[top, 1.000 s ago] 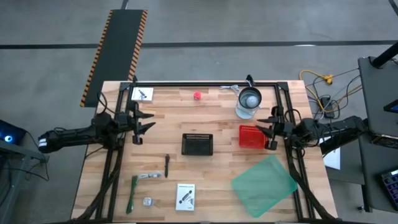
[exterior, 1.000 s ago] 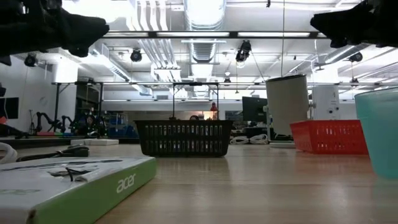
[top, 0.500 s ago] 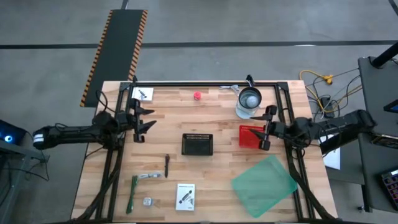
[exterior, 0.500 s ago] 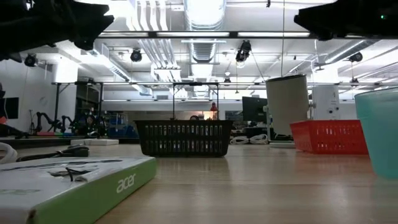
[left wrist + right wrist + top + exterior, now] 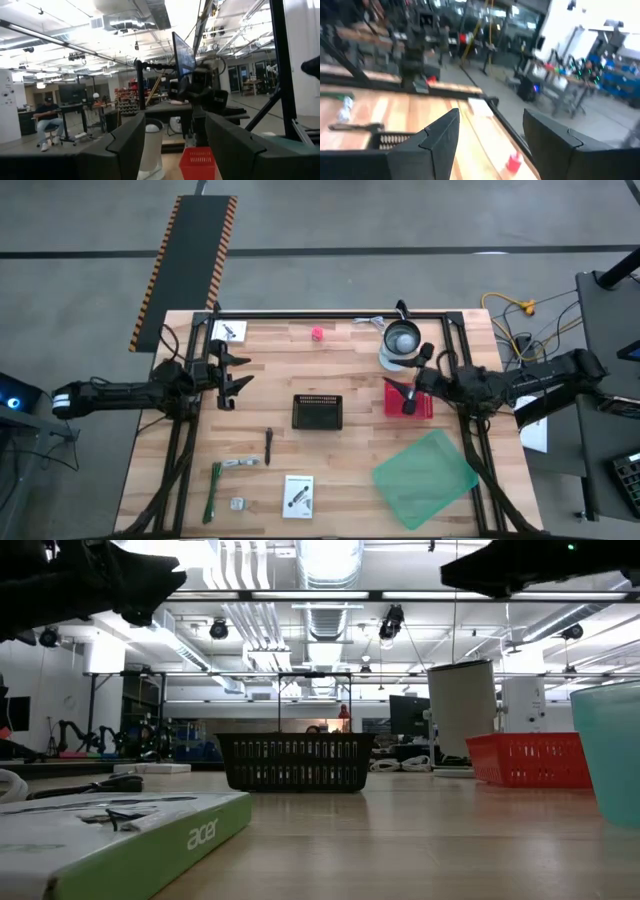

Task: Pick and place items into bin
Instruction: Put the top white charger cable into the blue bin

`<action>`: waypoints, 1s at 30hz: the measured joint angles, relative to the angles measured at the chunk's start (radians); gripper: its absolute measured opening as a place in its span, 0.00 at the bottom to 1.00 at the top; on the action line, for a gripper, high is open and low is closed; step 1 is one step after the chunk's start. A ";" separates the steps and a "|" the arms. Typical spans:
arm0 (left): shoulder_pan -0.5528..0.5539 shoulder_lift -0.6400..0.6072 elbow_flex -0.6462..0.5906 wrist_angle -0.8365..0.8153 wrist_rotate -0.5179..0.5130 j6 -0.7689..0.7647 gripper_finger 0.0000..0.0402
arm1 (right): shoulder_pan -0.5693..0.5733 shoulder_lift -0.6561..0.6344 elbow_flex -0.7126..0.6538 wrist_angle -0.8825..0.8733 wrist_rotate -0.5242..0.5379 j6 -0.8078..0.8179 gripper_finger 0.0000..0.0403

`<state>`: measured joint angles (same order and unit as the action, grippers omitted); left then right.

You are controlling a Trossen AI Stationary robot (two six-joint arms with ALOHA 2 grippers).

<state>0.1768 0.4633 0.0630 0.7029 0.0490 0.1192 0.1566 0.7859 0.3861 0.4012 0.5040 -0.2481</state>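
The black mesh bin [image 5: 318, 411] stands at the table's middle. Loose items lie around it: a pink cube [image 5: 317, 333] and a white card [image 5: 229, 331] at the far edge, a dark stick [image 5: 269, 445], a green strip tool [image 5: 215, 490] and a white and green box toward the near edge. My left gripper [image 5: 232, 375] hovers open at the left, level with the bin. My right gripper [image 5: 415, 380] hangs open above the red basket [image 5: 408, 400], right of the bin. Both wrist views show nothing between the fingers.
A white cup-like vessel [image 5: 401, 345] stands at the far right, behind the red basket. A green translucent bin stands at the near right. A black frame rail [image 5: 330, 315] runs along the far edge, and further rails run down both sides.
My right gripper has risen and gone toward the table's left edge, from beside the red basket to above it. My left gripper has stayed about where it was. No item on the table has moved.
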 joint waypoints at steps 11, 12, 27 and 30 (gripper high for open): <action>0.000 0.003 -0.013 -0.003 0.000 0.019 0.48 | -0.023 0.232 0.276 -0.368 0.212 0.060 0.51; 0.000 0.005 -0.013 -0.004 -0.001 0.019 0.48 | -0.026 0.251 0.293 -0.386 0.213 0.075 0.51; 0.000 0.005 -0.016 -0.003 -0.001 0.028 0.48 | -0.062 0.408 0.428 -0.460 0.296 0.056 0.51; 0.000 0.007 -0.016 -0.003 -0.001 0.028 0.48 | -0.084 0.424 0.471 -0.494 0.308 0.056 0.51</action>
<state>0.1768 0.4702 0.0471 0.7001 0.0479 0.1474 0.0730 1.2099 0.8569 -0.0932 0.8122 -0.1921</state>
